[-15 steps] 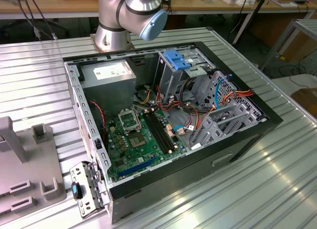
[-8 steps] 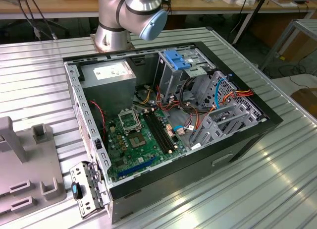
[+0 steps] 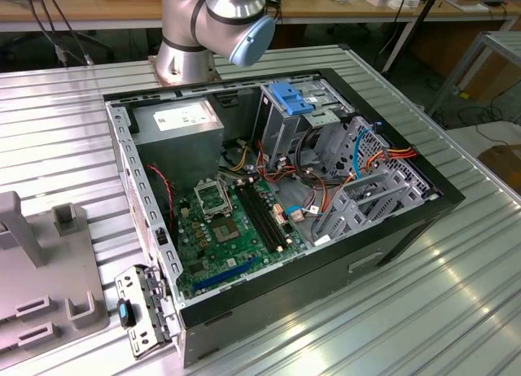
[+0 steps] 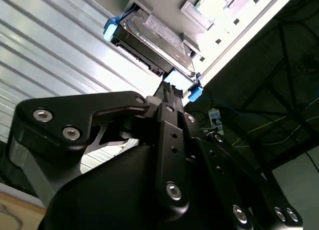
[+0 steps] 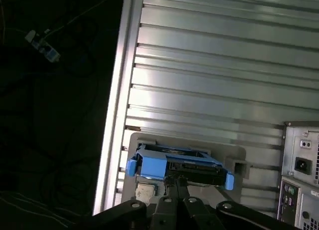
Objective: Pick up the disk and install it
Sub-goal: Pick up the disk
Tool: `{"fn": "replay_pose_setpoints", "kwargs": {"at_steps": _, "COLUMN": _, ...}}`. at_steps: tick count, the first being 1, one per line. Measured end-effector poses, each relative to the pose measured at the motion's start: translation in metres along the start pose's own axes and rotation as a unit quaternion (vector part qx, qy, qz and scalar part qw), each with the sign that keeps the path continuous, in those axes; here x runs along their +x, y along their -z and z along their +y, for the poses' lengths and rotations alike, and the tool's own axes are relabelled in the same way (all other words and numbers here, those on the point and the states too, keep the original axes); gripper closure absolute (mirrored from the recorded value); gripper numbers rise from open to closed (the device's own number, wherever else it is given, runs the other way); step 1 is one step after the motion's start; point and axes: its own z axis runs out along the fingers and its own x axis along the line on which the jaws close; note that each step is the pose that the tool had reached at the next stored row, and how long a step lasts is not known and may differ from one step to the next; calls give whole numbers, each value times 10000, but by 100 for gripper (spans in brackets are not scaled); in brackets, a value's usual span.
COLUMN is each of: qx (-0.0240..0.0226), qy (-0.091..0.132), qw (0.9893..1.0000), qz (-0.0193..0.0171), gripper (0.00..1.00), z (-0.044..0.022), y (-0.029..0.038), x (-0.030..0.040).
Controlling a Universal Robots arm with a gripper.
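arm (image 3: 213, 26): shoulder joints upright at base | pincer (image 5: 175, 178): fingers (image 4: 169, 121) drawn together, tips meeting

The exterior view looks steeply down from one corner onto the open computer case (image 3: 342, 270) at middle range, with the arm's base (image 3: 183, 59) in the upper left of the frame. Both wrist views sit close behind the gripper (image 4: 172, 93), facing along it to the disk (image 4: 154, 36) on the ribbed table (image 4: 45, 56); they share these

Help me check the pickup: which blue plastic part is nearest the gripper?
The blue carrier framing the disk, on the grey holder, right at the gripper; the lighter blue bracket sits inside the open computer case.
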Motion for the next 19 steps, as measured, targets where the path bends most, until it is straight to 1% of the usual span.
{"fn": "replay_pose_setpoints", "kwargs": {"at_steps": 1, "qx": -1, "qy": 93, "qw": 10000, "qz": 4, "gripper": 89, "z": 0, "y": 0, "x": 0}}
{"fn": "replay_pose_setpoints", "kwargs": {"at_steps": 2, "qx": -4, "qy": 259, "qw": 9997, "qz": 12, "gripper": 89, "z": 0, "y": 0, "x": 0}}
{"fn": "replay_pose_setpoints", "kwargs": {"at_steps": 3, "qx": -7, "qy": 446, "qw": 9990, "qz": 20, "gripper": 89, "z": 0, "y": 0, "x": 0}}
{"fn": "replay_pose_setpoints", "kwargs": {"at_steps": 4, "qx": -9, "qy": 542, "qw": 9985, "qz": 25, "gripper": 89, "z": 0, "y": 0, "x": 0}}
{"fn": "replay_pose_setpoints", "kwargs": {"at_steps": 6, "qx": -14, "qy": 830, "qw": 9965, "qz": 38, "gripper": 89, "z": 0, "y": 0, "x": 0}}
{"fn": "replay_pose_setpoints", "kwargs": {"at_steps": 8, "qx": -17, "qy": 1027, "qw": 9947, "qz": 47, "gripper": 89, "z": 0, "y": 0, "x": 0}}
{"fn": "replay_pose_setpoints", "kwargs": {"at_steps": 9, "qx": -20, "qy": 1190, "qw": 9929, "qz": 54, "gripper": 89, "z": 0, "y": 0, "x": 0}}
{"fn": "replay_pose_setpoints", "kwargs": {"at_steps": 10, "qx": -21, "qy": 1271, "qw": 9919, "qz": 58, "gripper": 89, "z": 0, "y": 0, "x": 0}}
{"fn": "replay_pose_setpoints", "kwargs": {"at_steps": 12, "qx": -24, "qy": 1457, "qw": 9893, "qz": 67, "gripper": 89, "z": 0, "y": 0, "x": 0}}
{"fn": "replay_pose_setpoints", "kwargs": {"at_steps": 16, "qx": -30, "qy": 1819, "qw": 9833, "qz": 83, "gripper": 89, "z": 0, "y": 0, "x": 0}}
{"fn": "replay_pose_setpoints", "kwargs": {"at_steps": 17, "qx": -31, "qy": 1908, "qw": 9816, "qz": 87, "gripper": 89, "z": 0, "y": 0, "x": 0}}
{"fn": "replay_pose_setpoints", "kwargs": {"at_steps": 18, "qx": -34, "qy": 2078, "qw": 9781, "qz": 95, "gripper": 89, "z": 0, "y": 0, "x": 0}}
{"fn": "replay_pose_setpoints", "kwargs": {"at_steps": 19, "qx": -36, "qy": 2160, "qw": 9763, "qz": 99, "gripper": 89, "z": 0, "y": 0, "x": 0}}
